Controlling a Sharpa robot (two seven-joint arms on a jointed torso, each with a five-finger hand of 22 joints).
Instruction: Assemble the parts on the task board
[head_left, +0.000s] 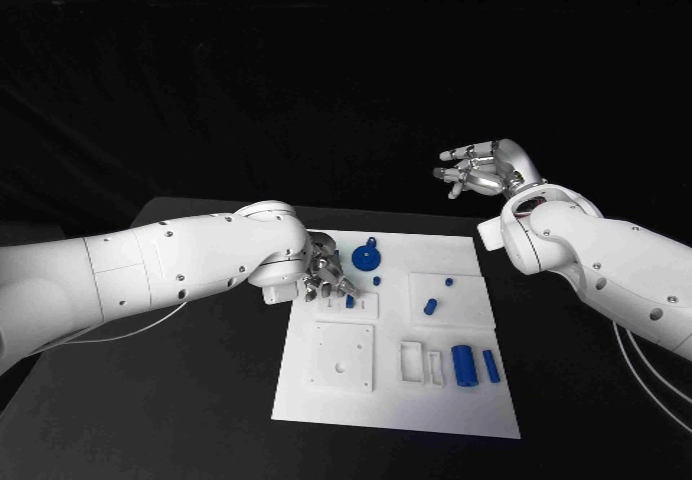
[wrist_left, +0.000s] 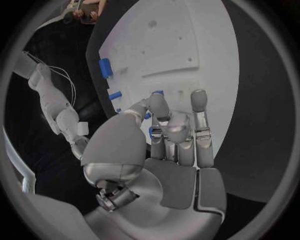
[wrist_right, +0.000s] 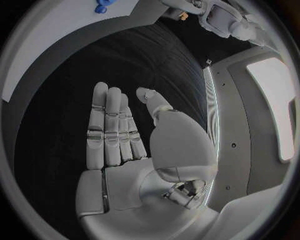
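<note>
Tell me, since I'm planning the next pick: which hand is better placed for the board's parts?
Left. The left hand is over the task board beside a small blue part; the right hand hangs beyond it.

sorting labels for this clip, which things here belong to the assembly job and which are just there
Job:
task board
blue parts on it
left hand, hovering above a small blue piece

Just there:
black table
right hand, raised beyond the table, holding nothing

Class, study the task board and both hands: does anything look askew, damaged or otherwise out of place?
Nothing stands out. The task board lies flat and whole, with blue parts such as the cylinder lying loose on it. The left hand hovers above a small blue part on the board; the right hand is raised, open, holding nothing.
</note>
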